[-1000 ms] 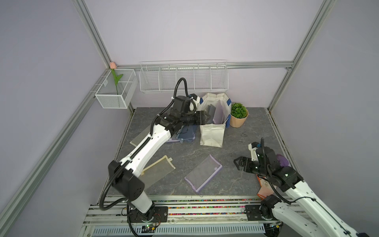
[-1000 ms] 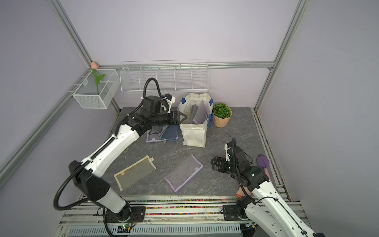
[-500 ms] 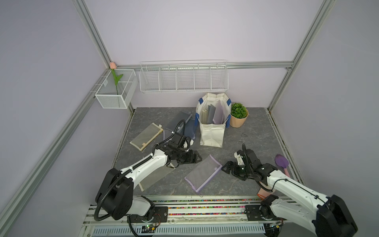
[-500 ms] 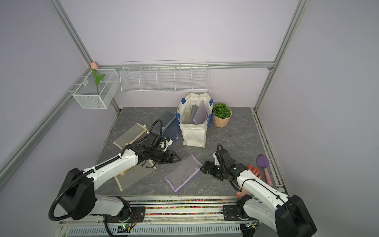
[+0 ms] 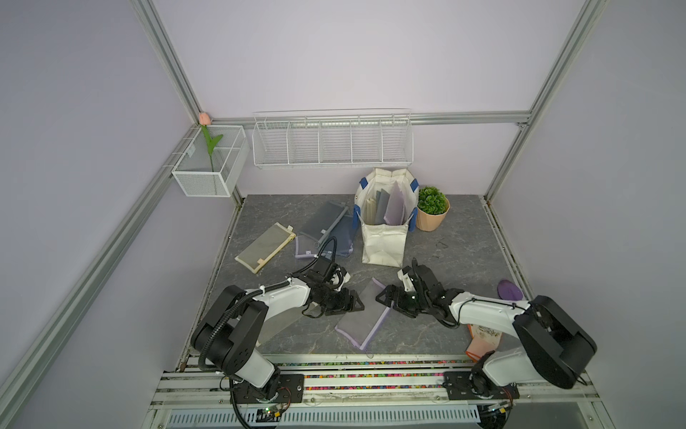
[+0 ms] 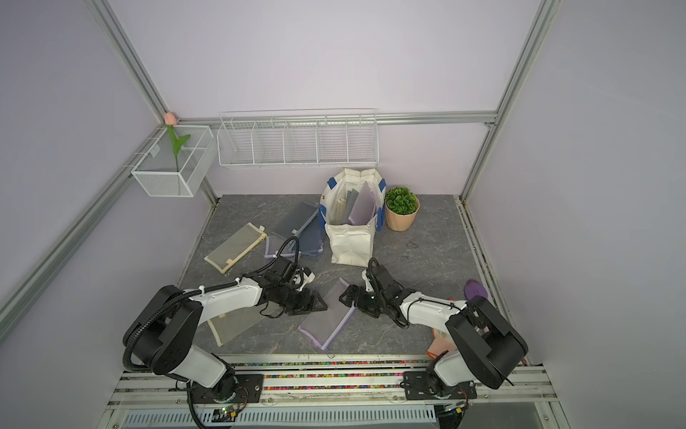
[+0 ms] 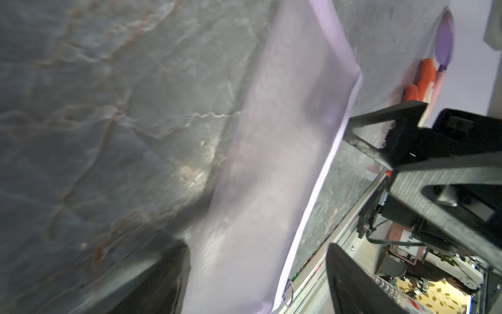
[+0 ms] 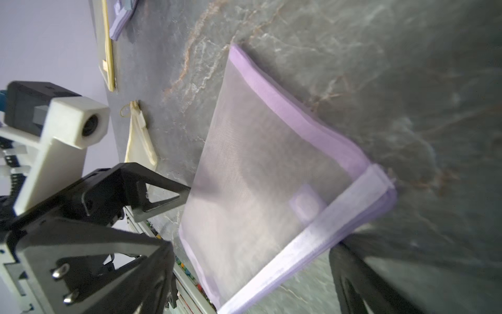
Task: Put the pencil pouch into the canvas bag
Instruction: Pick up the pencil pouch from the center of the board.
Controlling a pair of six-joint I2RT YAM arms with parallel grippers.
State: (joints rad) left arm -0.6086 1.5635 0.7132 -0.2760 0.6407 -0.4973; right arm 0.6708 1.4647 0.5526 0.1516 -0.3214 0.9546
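The left gripper [image 5: 357, 302] and right gripper [image 5: 383, 297] are flanking the pencil pouch [image 5: 362, 319]; both are gaping wide. The canvas bag [image 5: 382, 249] is standing farther back.

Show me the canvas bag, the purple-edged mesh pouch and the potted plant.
canvas bag [image 5: 384, 245], in a top view: front wall.
purple-edged mesh pouch [image 5: 362, 318], in a top view: mesh middle.
potted plant [image 5: 432, 222], in a top view: peach pot.

Top views high, frontal; wrists close, sharing pouch [image 7: 271, 163].
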